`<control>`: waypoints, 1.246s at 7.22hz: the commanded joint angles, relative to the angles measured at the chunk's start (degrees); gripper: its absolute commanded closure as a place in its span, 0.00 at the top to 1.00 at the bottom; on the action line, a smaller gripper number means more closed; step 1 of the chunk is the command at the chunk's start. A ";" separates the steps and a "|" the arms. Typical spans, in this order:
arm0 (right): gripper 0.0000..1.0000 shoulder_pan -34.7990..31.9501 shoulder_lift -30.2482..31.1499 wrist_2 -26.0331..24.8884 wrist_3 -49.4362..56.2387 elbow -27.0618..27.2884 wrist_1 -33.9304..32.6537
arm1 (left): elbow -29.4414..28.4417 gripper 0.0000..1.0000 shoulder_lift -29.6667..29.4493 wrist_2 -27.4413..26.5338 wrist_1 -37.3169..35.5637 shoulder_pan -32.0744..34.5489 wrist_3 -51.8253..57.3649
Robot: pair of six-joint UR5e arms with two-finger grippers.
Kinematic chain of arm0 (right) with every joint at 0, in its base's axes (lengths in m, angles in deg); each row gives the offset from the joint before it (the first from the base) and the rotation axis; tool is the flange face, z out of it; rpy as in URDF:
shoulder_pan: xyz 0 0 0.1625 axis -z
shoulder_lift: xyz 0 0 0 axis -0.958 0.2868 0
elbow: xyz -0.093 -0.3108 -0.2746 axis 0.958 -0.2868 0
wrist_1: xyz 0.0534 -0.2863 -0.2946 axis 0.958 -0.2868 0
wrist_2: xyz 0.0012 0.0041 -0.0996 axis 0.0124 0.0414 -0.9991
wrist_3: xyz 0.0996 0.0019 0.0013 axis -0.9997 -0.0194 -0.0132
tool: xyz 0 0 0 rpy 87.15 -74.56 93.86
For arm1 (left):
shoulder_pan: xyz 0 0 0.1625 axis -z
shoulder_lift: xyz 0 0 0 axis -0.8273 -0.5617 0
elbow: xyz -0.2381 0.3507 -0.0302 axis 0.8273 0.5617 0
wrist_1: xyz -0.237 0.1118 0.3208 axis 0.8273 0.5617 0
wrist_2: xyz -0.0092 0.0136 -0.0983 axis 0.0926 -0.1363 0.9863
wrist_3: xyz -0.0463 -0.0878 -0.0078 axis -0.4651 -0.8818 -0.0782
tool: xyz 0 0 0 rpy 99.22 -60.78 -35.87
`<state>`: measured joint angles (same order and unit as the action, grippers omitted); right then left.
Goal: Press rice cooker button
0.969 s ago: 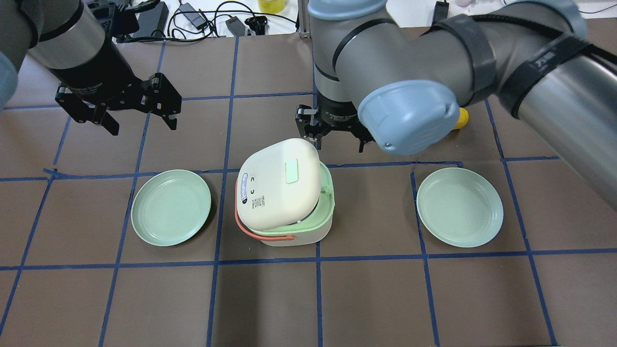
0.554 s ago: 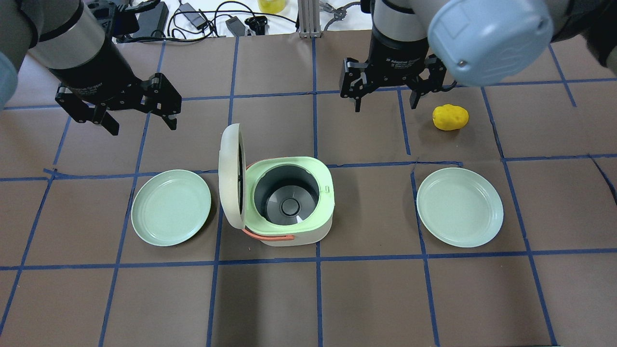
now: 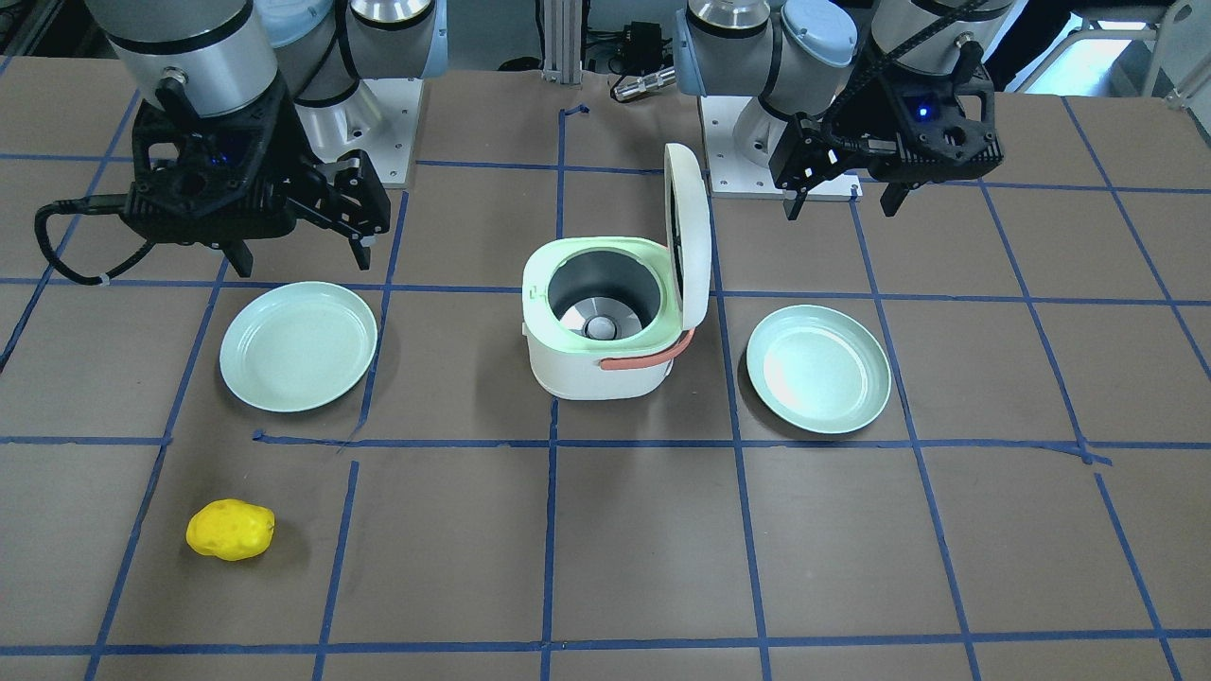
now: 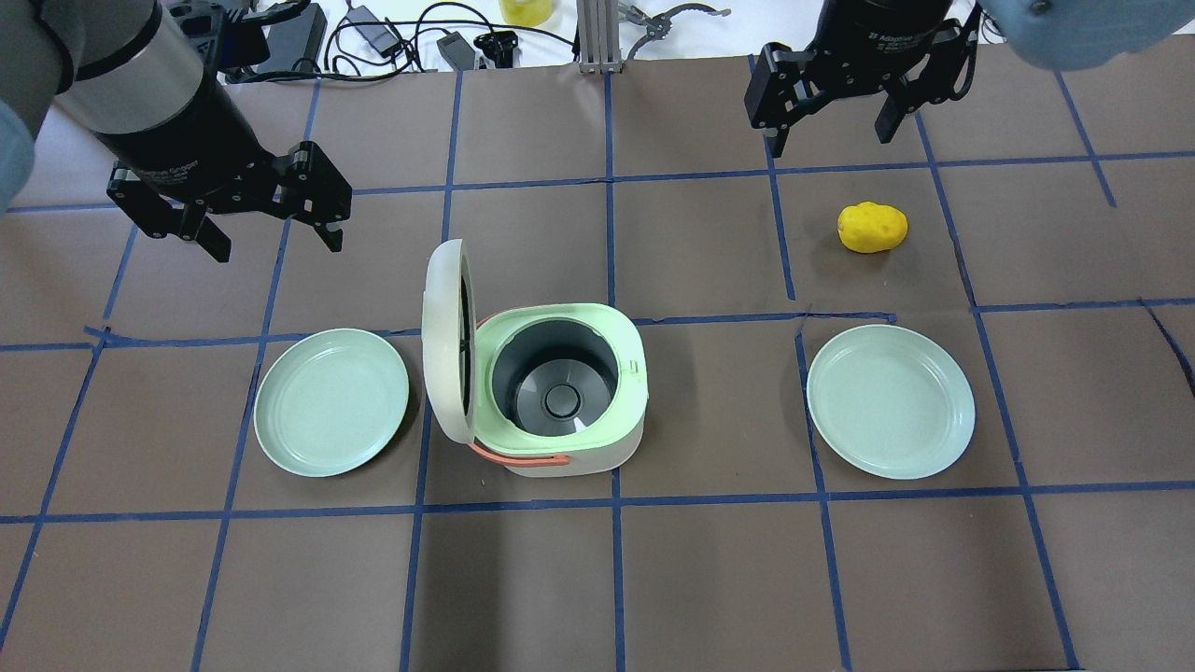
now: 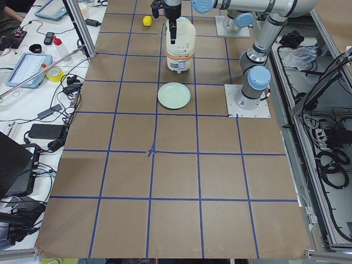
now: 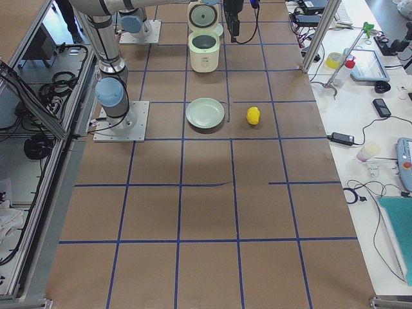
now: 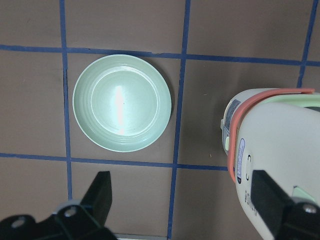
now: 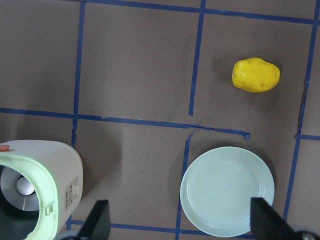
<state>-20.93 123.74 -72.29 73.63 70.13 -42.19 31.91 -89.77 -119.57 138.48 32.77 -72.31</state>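
Left gripper (image 4: pixel 276 241): I see it hanging above the table at the far left, jaws spread wide, nothing between them. In my left wrist view the two black fingers (image 7: pixel 100 196) stand well apart.

Left plate: a round pale-green plastic plate (image 4: pixel 331 401) lies flat on the brown paper-covered table with the blue tape grid (image 4: pixel 709 579), just beside the cooker's lid side and nearer me than the left gripper.

Rice cooker: a small white rounded-square rice cooker with a pale-green rim (image 4: pixel 637 373) sits at mid-table between the two plates. I can see down into its grey metal inner pot (image 4: pixel 558 373). Its orange strap handle (image 4: pixel 518 457) lies along the near side.

Lid: the white domed lid (image 4: pixel 443 345) stands upright on the cooker's left edge, its outer face turned toward the left plate.

Button: the small pale greenish button (image 7: pixel 303 193) sits on that outer face. I catch only a sliver of it low in my left wrist view, partly behind a finger. Neither gripper touches it.

Right gripper (image 4: pixel 829 138): it hangs over the far edge of the table, well apart from the cooker, jaws wide and holding nothing.

Yellow lump: a yellow potato-shaped object (image 4: pixel 872 227) lies on the paper, near the right gripper and beyond the right plate.

Right plate: a second round pale-green plate (image 4: pixel 890 401) lies flat to the cooker's right, apart from it.
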 commanded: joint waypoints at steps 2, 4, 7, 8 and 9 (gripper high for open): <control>1.00 1.63 0.01 0.88 0.52 -0.43 -0.37 | 0.00 1.00 0.00 0.00 0.00 0.00 0.04; 1.00 1.63 0.18 0.79 -0.35 -0.52 -0.38 | 0.00 1.00 0.00 0.00 0.00 0.00 -0.05; 1.00 1.63 0.71 0.53 -0.45 -0.52 -0.55 | 0.00 1.00 0.00 0.00 0.00 0.00 -0.05; 1.00 1.63 0.71 0.53 -0.45 -0.52 -0.55 | -0.09 1.00 0.00 0.00 0.00 0.00 -0.05; 1.00 1.63 0.71 0.53 -0.45 -0.43 -0.38 | 0.00 1.00 0.00 0.00 0.00 0.00 0.04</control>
